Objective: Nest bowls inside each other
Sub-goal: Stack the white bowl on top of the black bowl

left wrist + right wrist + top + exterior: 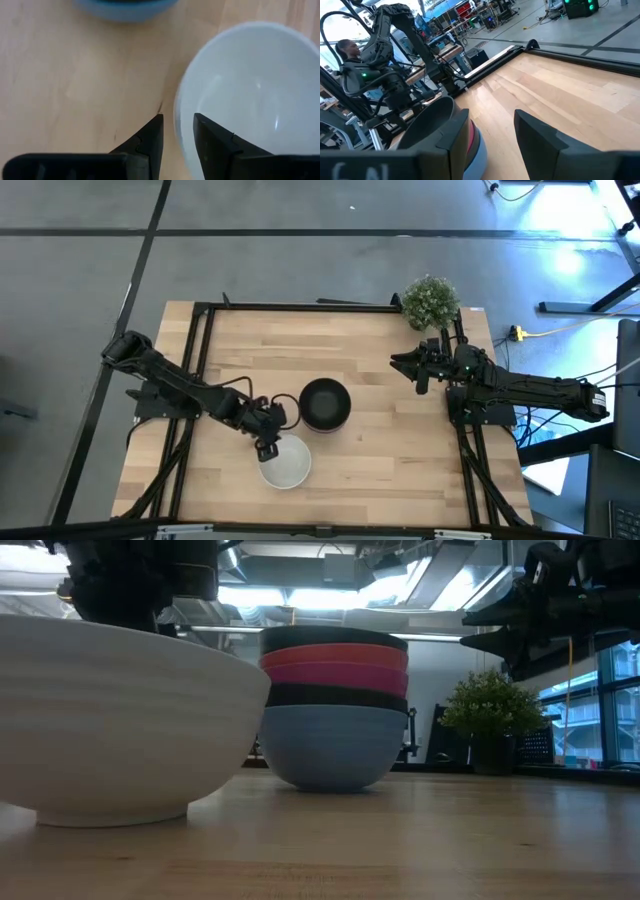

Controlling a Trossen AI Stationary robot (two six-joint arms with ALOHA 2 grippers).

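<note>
A white bowl (286,463) sits upright on its base on the table near the front edge; it also fills the left of the low view (110,720). Behind it stands a stack of nested bowls (325,402): blue at the bottom (335,745), then black, magenta-pink, red, and black on top. My left gripper (177,122) is open above the white bowl's rim (176,115) on the side toward the table's left, one finger outside and one inside, with wood showing in the gap. My right gripper (418,366) is open and empty at the right, above the table.
A small green potted plant (430,300) stands at the table's far right corner. A black frame (300,307) runs along the table's far and side edges. Bare wood lies between the stack and my right gripper. A person (347,50) sits beyond the table's left side.
</note>
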